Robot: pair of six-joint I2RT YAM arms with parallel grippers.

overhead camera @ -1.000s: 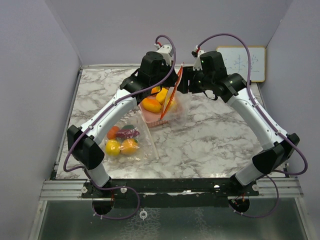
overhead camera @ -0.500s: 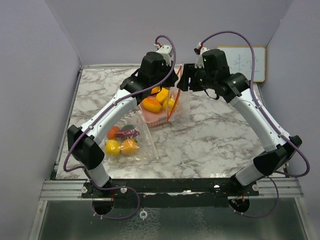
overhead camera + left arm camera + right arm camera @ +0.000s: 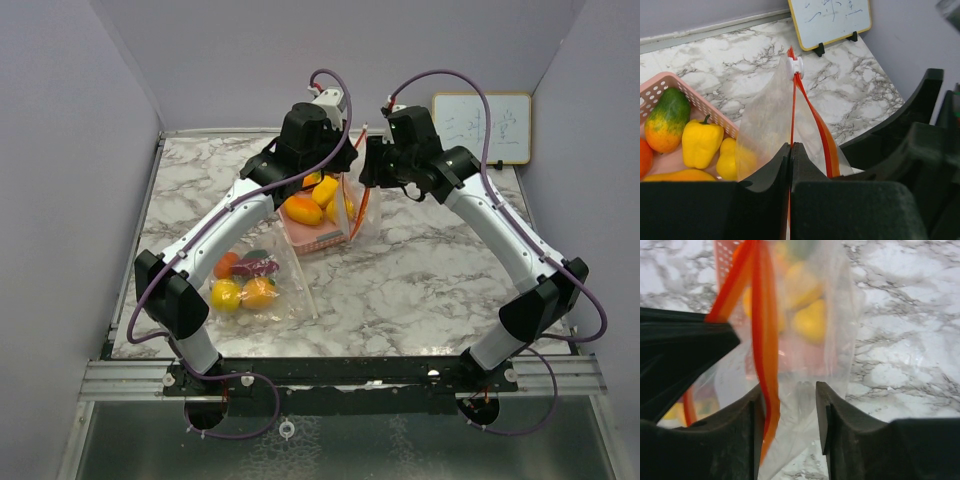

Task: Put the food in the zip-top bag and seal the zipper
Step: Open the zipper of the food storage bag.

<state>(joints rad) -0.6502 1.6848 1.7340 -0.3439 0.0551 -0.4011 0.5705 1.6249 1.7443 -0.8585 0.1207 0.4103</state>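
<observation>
- The food [image 3: 701, 144] is glossy moulded plastic with smooth, rounded shapes. It includes a yellow pepper with a dark stem, a mango [image 3: 666, 119] shading from green to orange, and further yellow and orange pieces.
- These pieces lie together in a pink basket [image 3: 715, 116] with slotted walls, which stands at the far middle of the counter [image 3: 430, 270].
- More food lies inside a second bag [image 3: 290, 290] of clear film, flat on the counter beside the left arm. It holds a yellow piece, two orange ones and a purple one.
- The zip-top bag [image 3: 765, 115] is thin, crinkled, see-through film. It is held upright over the right side of the basket, between the two grippers.
- Its zipper [image 3: 812, 122] is a pair of orange strips that part into a narrow V, and a small white slider [image 3: 796, 65] sits at the far end.
- In the right wrist view, yellow shapes show blurred through the film, and I cannot tell from there whether they are inside the bag or behind it.
- The left gripper [image 3: 791, 150] is pinched fully closed on the orange zipper edge, its black fingers pressed together.
- The right gripper [image 3: 788, 390] stands partly parted. The bag's film hangs in the gap between its fingers, and the orange strip lies against one finger [image 3: 754, 425].
- The counter is white marble with grey veins.
- A small whiteboard [image 3: 482, 127] with a yellow frame leans at its far right corner.
</observation>
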